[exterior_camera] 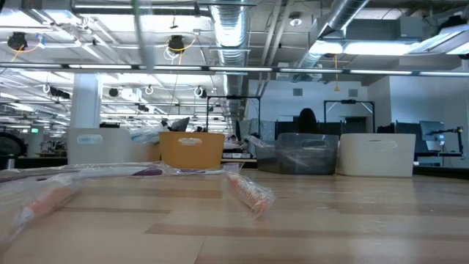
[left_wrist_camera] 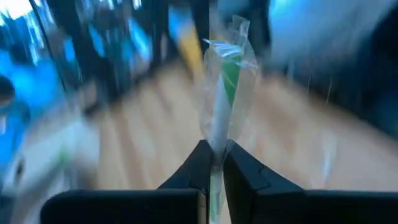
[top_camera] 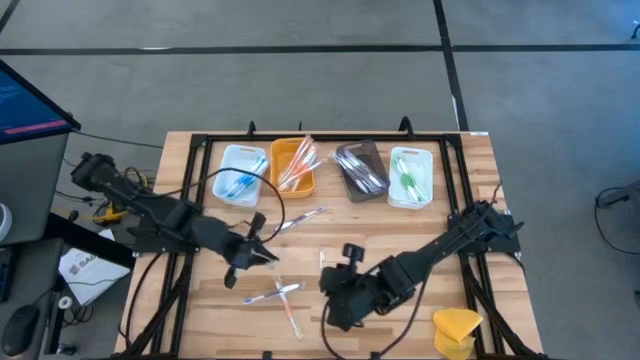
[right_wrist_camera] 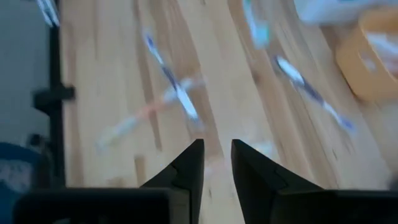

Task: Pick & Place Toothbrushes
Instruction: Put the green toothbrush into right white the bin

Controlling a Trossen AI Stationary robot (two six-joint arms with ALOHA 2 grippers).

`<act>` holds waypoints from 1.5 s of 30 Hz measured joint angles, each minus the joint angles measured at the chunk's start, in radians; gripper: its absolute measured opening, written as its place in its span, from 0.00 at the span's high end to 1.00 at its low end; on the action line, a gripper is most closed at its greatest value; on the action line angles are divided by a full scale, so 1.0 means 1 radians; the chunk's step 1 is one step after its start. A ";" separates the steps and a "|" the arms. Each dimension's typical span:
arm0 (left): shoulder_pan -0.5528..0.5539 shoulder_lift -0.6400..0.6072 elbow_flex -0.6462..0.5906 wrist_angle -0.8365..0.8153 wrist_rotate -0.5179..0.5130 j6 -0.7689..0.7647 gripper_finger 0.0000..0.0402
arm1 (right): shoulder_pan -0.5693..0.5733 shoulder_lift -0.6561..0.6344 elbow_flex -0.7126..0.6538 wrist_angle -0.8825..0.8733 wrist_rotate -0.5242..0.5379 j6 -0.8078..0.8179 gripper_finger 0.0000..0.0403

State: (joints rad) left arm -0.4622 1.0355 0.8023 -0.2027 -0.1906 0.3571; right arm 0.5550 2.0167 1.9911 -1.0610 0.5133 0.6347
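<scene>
The left gripper (left_wrist_camera: 213, 163) is clamped on a wrapped green toothbrush (left_wrist_camera: 225, 99) and holds it above the table's left-middle, so the step in hand seems to be the carry. The next move probably calls for bringing it to the white tray (top_camera: 411, 176) at the far right, where other green ones lie. The right gripper (right_wrist_camera: 216, 163), fingers slightly apart and holding nothing, hovers over the near middle, beside two crossed loose toothbrushes (top_camera: 281, 294).

We see a pale wooden worktop (top_camera: 400, 235) with four small rectangular trays along its far edge: white (top_camera: 240, 173), orange (top_camera: 292, 166), brown (top_camera: 360, 169), white (top_camera: 411, 176). Thin wrapped plastic toothbrushes (top_camera: 283, 296) lie loose mid-worktop, between the left claw (top_camera: 262, 252) and the right claw (top_camera: 335, 288).
</scene>
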 joint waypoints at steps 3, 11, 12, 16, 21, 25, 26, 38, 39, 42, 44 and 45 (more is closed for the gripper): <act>0.000 -0.033 -0.100 0.321 0.084 0.011 0.97 | -0.028 0.000 0.000 0.092 -0.021 -0.070 0.78; -0.058 -0.037 -0.351 0.811 0.190 0.006 0.97 | -0.051 0.000 0.000 0.143 -0.074 -0.158 0.55; -0.057 -0.037 -0.366 0.842 0.188 0.016 0.97 | -0.055 0.000 0.000 0.153 -0.072 -0.176 0.52; -0.051 -0.034 -0.398 0.923 0.190 0.030 0.97 | -0.082 0.000 0.000 0.258 -0.070 -0.256 0.42; -0.047 0.010 -0.410 1.051 0.191 0.031 0.97 | -0.120 0.000 0.000 0.357 -0.069 -0.320 0.39; -0.047 0.056 -0.409 1.101 0.191 0.070 0.97 | -0.140 0.000 0.000 0.367 -0.069 -0.361 0.40; -0.047 0.065 -0.409 1.103 0.191 0.086 0.97 | -0.143 0.001 0.000 0.367 -0.069 -0.371 0.40; -0.035 0.093 -0.409 1.117 0.174 0.105 0.97 | -0.147 0.064 0.002 0.382 -0.117 -0.389 0.41; -0.035 0.093 -0.409 1.116 0.177 0.104 0.97 | -0.145 0.061 0.002 0.376 -0.116 -0.381 0.41; -0.035 0.093 -0.408 1.118 0.173 0.102 0.97 | -0.144 0.043 0.001 0.360 -0.117 -0.375 0.41; -0.034 0.092 -0.408 1.115 0.166 0.102 0.97 | -0.144 0.028 0.001 0.353 -0.121 -0.372 0.41; -0.034 0.092 -0.408 1.111 0.164 0.098 0.97 | -0.143 0.025 0.003 0.353 -0.121 -0.372 0.41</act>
State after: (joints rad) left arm -0.4957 1.1275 0.3946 0.9087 -0.0269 0.4550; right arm 0.4121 2.0419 1.9940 -0.7080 0.3927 0.2624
